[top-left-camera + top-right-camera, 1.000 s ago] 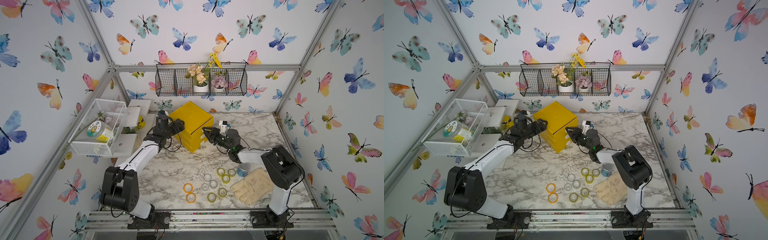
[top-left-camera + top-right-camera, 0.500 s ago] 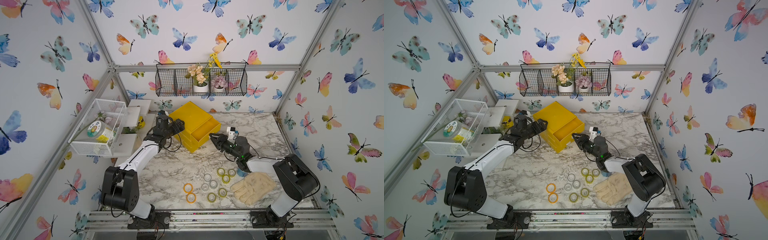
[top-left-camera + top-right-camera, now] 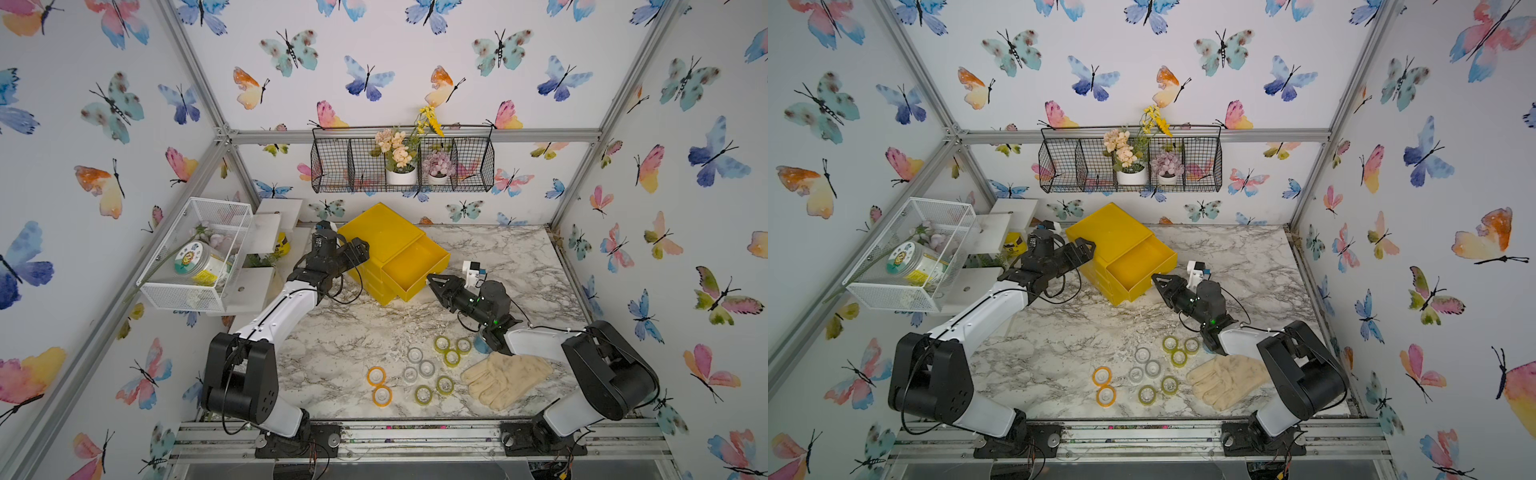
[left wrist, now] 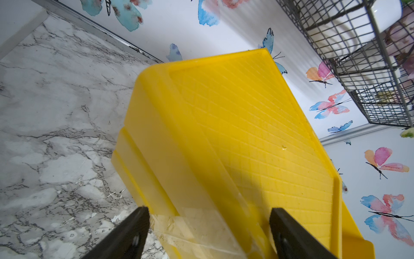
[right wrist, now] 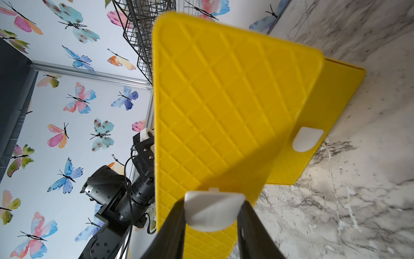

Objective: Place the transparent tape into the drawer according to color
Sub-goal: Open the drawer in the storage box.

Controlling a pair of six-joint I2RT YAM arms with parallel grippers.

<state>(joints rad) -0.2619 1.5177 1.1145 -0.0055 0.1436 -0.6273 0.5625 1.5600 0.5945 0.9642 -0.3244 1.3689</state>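
Note:
Several small transparent tape rolls lie at the table's front: orange ones, colourless ones and yellow-green ones; both top views show them. At the back stands a yellow drawer cabinet with its top drawer pulled out and holding nothing. My right gripper is shut on that drawer's white handle. My left gripper straddles the top edge of the cabinet's front left side, with its jaws wide on it.
A cream glove lies right of the rolls. A blue tin sits half hidden behind my right arm. A white mesh box with a jar juts from the left wall, and a black wire basket hangs on the back wall.
My right gripper has drawn back toward the front right, and the top drawer has slid out with it. The left arm and the cabinet have stayed put.

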